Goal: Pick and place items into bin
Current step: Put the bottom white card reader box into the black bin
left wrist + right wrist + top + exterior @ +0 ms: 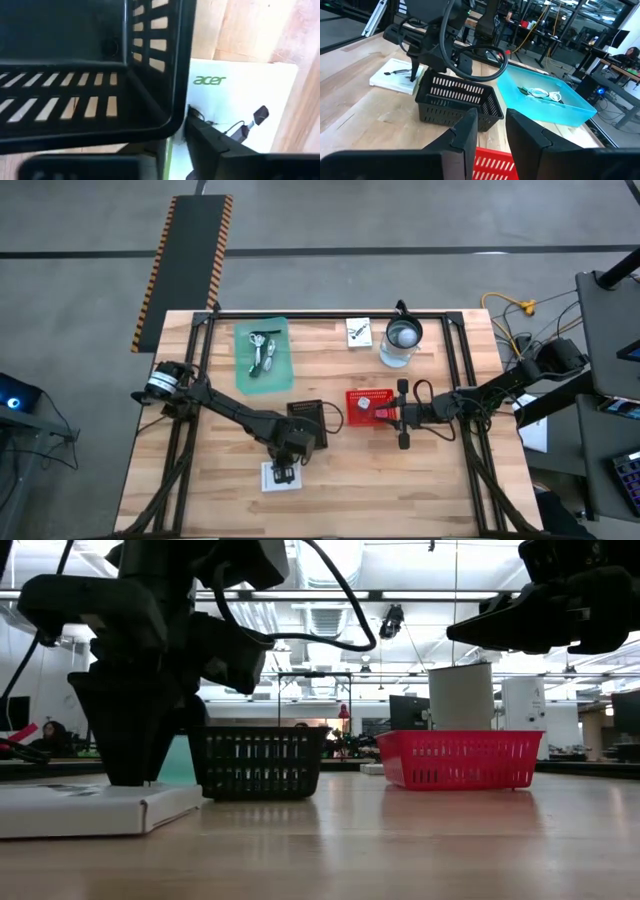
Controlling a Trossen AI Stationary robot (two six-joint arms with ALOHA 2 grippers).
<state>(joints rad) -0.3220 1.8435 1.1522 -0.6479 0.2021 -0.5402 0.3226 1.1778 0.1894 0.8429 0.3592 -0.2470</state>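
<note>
One left finger seemingly on card

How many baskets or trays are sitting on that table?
3: a black basket near the left arm, a red basket mid-table under the right arm, and a teal tray toward the far edge. None seem hidden.

A black basket with slots in its walls sits just past the left tool. Beside the basket, a white card with green print and a small cable picture lies flat on the wooden worktop. One dark finger rests on the card.
</note>
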